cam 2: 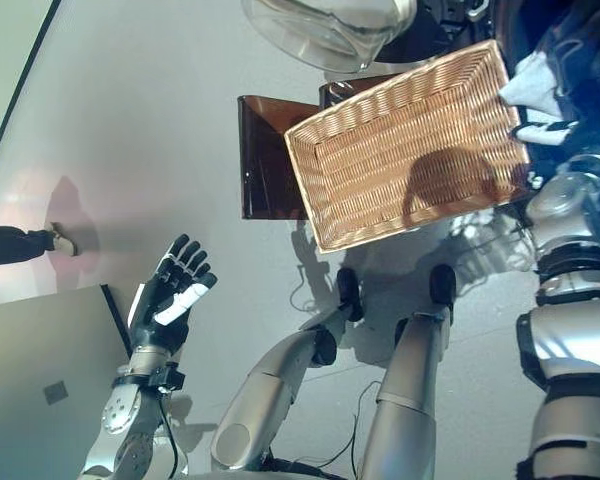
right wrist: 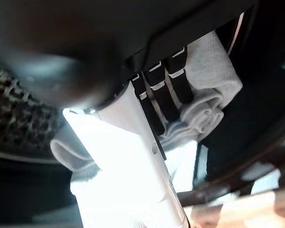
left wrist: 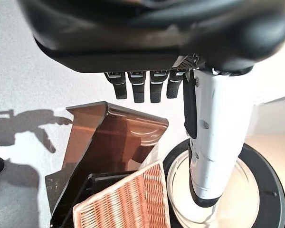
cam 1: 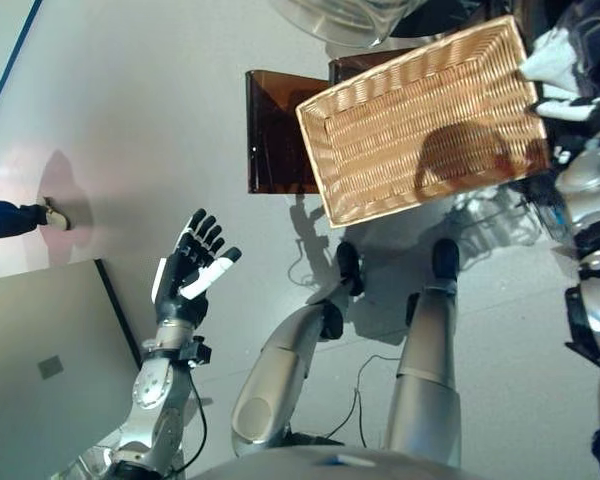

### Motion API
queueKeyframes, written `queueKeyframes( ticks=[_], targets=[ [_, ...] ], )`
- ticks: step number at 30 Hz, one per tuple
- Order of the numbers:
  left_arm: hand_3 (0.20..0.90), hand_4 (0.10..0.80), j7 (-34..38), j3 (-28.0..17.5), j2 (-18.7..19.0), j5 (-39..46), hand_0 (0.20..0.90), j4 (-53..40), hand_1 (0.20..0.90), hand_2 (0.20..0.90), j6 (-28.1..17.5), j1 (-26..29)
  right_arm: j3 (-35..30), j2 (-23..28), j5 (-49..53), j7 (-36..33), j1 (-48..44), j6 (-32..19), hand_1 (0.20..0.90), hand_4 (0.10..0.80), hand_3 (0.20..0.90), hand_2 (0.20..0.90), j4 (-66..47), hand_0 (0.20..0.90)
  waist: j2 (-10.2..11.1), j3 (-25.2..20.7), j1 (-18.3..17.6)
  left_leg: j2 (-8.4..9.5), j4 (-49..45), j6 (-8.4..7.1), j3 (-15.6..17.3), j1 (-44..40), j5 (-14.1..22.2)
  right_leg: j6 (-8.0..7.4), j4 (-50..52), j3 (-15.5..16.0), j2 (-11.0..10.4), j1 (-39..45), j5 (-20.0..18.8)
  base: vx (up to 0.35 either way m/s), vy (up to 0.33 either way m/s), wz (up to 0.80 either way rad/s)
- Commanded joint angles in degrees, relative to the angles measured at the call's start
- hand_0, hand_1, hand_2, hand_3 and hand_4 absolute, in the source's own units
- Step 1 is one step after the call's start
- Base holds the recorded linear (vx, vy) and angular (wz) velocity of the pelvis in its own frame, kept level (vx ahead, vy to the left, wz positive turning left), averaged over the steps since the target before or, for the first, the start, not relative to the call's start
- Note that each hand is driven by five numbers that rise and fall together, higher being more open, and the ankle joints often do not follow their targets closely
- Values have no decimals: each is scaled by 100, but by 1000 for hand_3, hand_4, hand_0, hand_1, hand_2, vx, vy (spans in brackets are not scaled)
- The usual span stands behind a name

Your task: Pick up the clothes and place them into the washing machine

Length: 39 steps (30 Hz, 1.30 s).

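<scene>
— Biggest things first?
— Rectangular woven wicker basket (cam 1: pixel 420 120), bare inside, on a brown translucent stand (cam 1: pixel 275 130); round glass washer door (cam 2: pixel 330 30) just beyond.
— And the clothes?
— White folded cloth (right wrist: pixel 209 90), against the open right hand (right wrist: pixel 161 95) at the dark drum opening.
— Left hand (cam 1: pixel 185 270)?
— Raised over the floor, fingers spread, holding nothing.

the basket (cam 1: pixel 420 120) is tan woven wicker. the stand (cam 1: pixel 275 135) under it is translucent brown. the cloth (right wrist: pixel 206 90) is white, against the open dark right hand (right wrist: pixel 161 95). the left hand (cam 1: pixel 190 265) is black with a white thumb cover. the floor (cam 1: pixel 130 120) is pale grey.
</scene>
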<state>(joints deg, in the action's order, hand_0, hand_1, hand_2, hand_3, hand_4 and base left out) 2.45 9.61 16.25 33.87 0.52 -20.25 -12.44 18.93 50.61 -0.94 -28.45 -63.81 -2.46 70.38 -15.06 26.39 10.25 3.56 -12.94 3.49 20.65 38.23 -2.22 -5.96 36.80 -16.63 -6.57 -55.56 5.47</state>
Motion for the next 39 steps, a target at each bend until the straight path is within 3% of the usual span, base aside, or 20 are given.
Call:
queueKeyframes(
  ticks=[1, 11, 22, 29, 36, 39],
  targets=[
    [900, 800, 36, -398, 455, 155, 900, -452, 900, 900, -319, -334, 337, 846, 233, -221, -694, -89, 900, 800, 900, 900, -12, 900, -55, -53, -1, -190, -301, -627, -87, 494, -3, 277, -233, 296, 54, 196, 3, 30, -32, 3],
    [900, 800, 65, -235, 463, 223, 900, -503, 900, 900, -345, -273, 1031, 1417, -76, -460, -1551, 196, 900, 800, 900, 900, 437, 900, -29, -44, -16, -205, -205, -670, -154, 376, -48, 282, -290, 364, 37, 321, 51, 12, -13, 1],
    [900, 800, 186, -183, 413, 237, 900, -457, 900, 900, -359, -227, 1278, 1490, -183, -894, -2065, 413, 900, 800, 900, 900, 624, 900, -14, -101, -24, -195, -167, -670, -160, 354, -43, 283, -277, 394, 49, 294, 57, 0, 0, 0],
    [900, 800, 283, -177, 373, 206, 900, -413, 900, 900, -374, -176, 1104, 1268, -195, -1039, -1920, 406, 900, 800, 900, 900, 471, 900, 36, -50, -46, -207, -180, -664, -139, 360, -30, 282, -277, 390, 60, 271, 26, -2, 0, 0],
    [900, 800, 395, -222, 334, 113, 900, -392, 900, 900, -425, -115, 326, 787, -377, -1530, -1121, 432, 900, 800, 900, 900, -165, 900, 31, 12, -64, -195, -166, -637, -122, 342, -40, 272, -306, 375, 79, 290, -35, -17, 3, 0],
    [900, 800, 446, -230, 305, 80, 900, -376, 900, 900, -456, -76, -31, 498, -496, -1803, -725, 475, 900, 800, 900, 900, -486, 900, -19, 40, -51, -214, -128, -557, -39, 379, -150, 273, -339, 381, 108, 232, -196, -74, 24, -4]
  ],
)
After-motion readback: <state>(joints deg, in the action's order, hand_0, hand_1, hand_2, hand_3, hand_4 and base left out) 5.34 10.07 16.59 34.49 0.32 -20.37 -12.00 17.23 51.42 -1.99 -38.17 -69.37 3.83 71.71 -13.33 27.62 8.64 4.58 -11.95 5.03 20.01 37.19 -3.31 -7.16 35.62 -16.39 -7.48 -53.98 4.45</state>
